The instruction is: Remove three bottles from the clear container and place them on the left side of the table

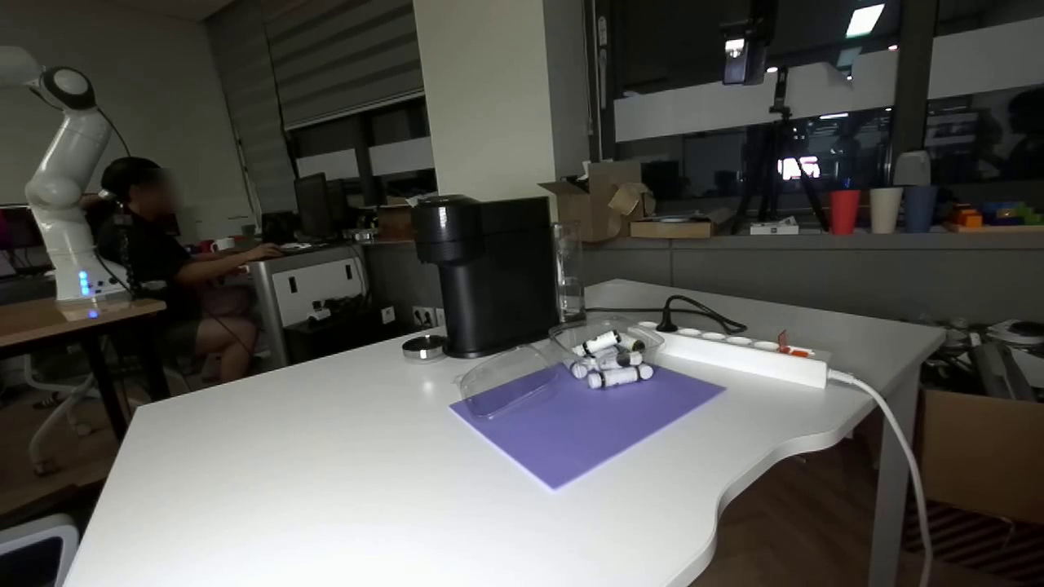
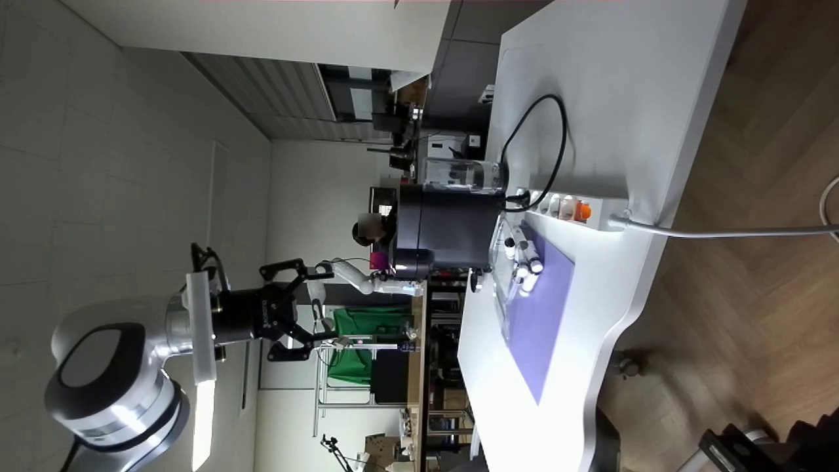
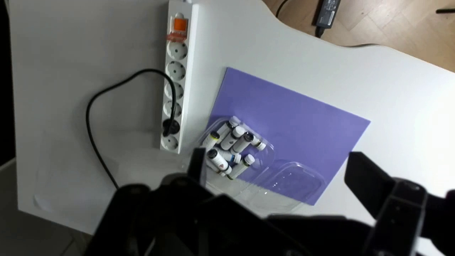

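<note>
The clear container (image 3: 268, 156) lies open on the purple mat (image 3: 291, 113), its transparent lid half (image 3: 302, 177) spread beside it. Several small whitish bottles (image 3: 219, 161), some with black and some with white caps, lie piled in it. The bottles show in both exterior views (image 1: 620, 376) (image 2: 526, 283). The white table (image 1: 326, 465) bears the mat and container. My gripper (image 2: 328, 305) is open and empty, high above the table. In the wrist view the open fingers (image 3: 277, 156) stand wide apart, with the left fingertip overlapping the container's edge. The gripper is in view in both exterior views.
A tall black machine (image 1: 510, 269) stands right behind the container, with a clear water tank (image 1: 568, 277). A white power strip (image 3: 176, 81) with a black cable (image 3: 93, 103) lies beside the mat. A small round metal dish (image 1: 424, 348) sits near the machine. The table has a curved front edge.
</note>
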Controlling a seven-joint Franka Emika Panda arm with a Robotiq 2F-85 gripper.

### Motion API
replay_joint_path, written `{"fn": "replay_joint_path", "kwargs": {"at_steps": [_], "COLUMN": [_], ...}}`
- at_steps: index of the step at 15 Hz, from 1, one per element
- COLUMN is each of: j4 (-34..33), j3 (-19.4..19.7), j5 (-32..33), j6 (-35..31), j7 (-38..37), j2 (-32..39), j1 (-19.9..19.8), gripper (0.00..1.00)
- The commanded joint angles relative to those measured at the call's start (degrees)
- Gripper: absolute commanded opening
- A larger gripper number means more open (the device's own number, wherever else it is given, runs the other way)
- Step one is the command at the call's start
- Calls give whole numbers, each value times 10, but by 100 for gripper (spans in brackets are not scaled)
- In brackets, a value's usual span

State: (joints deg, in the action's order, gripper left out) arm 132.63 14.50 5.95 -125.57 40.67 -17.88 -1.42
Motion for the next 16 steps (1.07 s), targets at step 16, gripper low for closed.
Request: {"fn": "replay_joint_path", "kwargs": {"at_steps": [16], "j4": [-187], "j3": [-83], "j5": [9], "j6": [9], "j7": [258], "j2": [232], "j1": [-11], "gripper": [100]}}
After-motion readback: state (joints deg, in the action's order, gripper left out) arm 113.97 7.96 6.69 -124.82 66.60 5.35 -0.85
